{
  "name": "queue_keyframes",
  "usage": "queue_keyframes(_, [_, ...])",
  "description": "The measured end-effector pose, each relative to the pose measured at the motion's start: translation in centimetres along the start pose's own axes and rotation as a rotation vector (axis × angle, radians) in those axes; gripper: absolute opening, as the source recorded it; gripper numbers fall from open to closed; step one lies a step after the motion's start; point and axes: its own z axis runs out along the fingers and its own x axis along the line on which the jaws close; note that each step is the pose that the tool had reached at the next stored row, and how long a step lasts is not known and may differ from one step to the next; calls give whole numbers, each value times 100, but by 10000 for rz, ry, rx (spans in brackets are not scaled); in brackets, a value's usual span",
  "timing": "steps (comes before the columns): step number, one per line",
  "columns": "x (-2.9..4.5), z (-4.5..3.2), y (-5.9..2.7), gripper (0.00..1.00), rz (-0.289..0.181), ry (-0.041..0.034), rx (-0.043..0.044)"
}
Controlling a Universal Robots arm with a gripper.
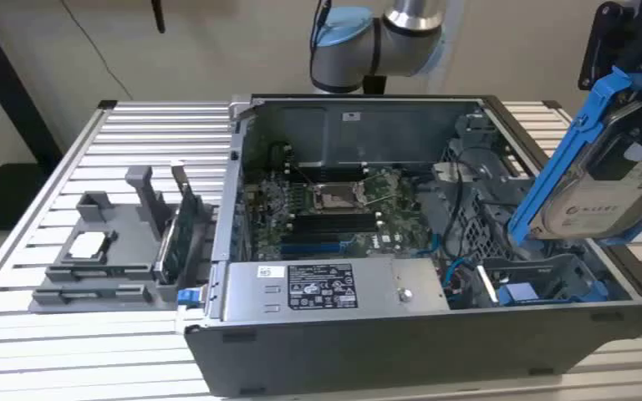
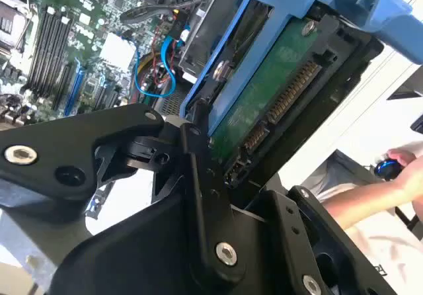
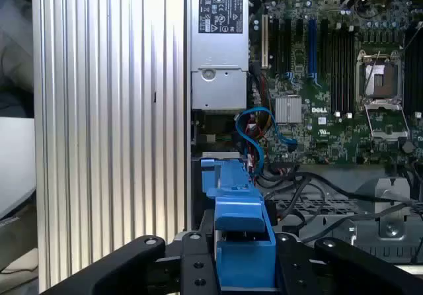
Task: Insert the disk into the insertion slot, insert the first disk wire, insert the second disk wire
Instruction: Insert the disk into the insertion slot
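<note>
Holding the flat silver disk (image 1: 605,196), white-labelled and framed by a bright blue plastic carrier, the arm's black gripper (image 2: 210,153) is clamping the carrier's end between part-open fingers. It is suspending the disk, tilted, above the open dark grey computer case (image 1: 410,351), at the exterior view's right. The narrow grey insertion slot (image 1: 538,271), walled in perforated metal, is lying below the disk and well apart from it, so nothing is seated yet. Judged from this pose, doing the step well is calling for the carrier to be squared with the bay, its long edges parallel to the walls, before any descent. Thin blue wires (image 3: 242,118) are curling near the bay mouth and are risking a snag. The large silver box (image 1: 321,288) with a black-and-white sticker and the green motherboard (image 1: 333,205) are bounding the bay toward the exterior view's left, while the case rim is closing it in on the right. Free room is lying mainly overhead. A person's hand (image 2: 400,172) is showing beside the rig, so wide sideways swings are deserving care.
</note>
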Motion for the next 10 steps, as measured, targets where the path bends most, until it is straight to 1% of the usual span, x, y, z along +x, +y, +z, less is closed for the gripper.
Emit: queue_keyframes(10, [0,0,0,33,2,0,0])
